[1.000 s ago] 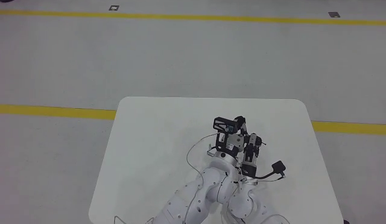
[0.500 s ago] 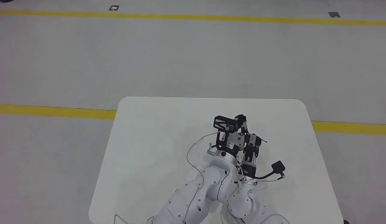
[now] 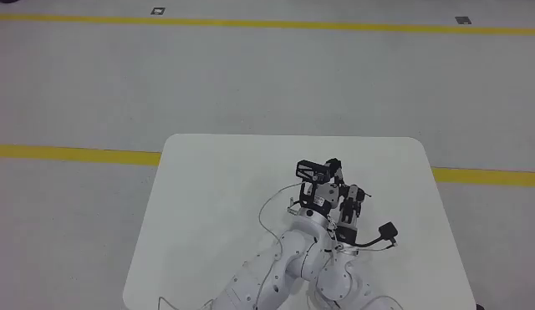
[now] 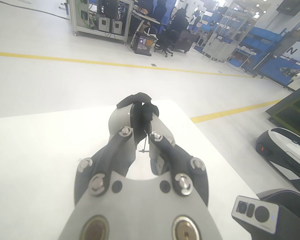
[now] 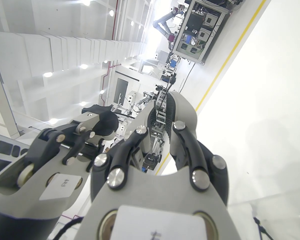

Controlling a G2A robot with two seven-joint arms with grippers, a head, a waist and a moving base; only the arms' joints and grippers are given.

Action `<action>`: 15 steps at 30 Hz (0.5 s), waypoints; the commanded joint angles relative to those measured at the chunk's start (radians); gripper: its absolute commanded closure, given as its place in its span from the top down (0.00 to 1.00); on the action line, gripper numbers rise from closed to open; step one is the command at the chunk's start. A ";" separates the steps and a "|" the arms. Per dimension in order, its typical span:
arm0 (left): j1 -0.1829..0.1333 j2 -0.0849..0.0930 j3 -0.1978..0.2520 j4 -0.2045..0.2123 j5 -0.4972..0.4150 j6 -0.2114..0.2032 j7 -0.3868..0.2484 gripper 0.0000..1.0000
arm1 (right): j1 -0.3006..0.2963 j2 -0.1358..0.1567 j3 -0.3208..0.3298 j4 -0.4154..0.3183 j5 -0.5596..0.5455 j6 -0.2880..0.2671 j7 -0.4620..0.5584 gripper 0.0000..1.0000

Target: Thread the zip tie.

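While the left gripper [image 4: 142,107] and right gripper [image 5: 165,98] each clamp the zip tie [image 5: 171,82] above the worktop [image 4: 35,138], tail and head should be aligned before feeding.

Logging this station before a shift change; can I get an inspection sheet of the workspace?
Surface: white table with rounded corners.
Job's things: zip tie, a thin black strip held over the table; cannot tell if threaded.
Clutter: nothing seen.
Grippers: left gripper and right gripper both shut on the zip tie, close together.
Cables: thin light cable arcs over the table; black cable beside the arms.
Surroundings: pale floor with yellow lines; equipment racks beyond.
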 commanded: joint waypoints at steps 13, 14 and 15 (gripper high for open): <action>0.000 0.000 0.000 0.000 0.000 0.000 0.000 0.00 | -0.003 0.001 0.009 -0.005 0.004 0.000 0.010 0.00; 0.000 0.000 0.000 0.000 0.000 0.000 0.000 0.00 | -0.003 0.000 0.010 -0.005 0.003 0.000 0.010 0.00; 0.000 0.000 0.000 0.000 0.000 0.000 0.000 0.00 | -0.003 0.000 0.010 -0.004 0.003 0.000 0.011 0.00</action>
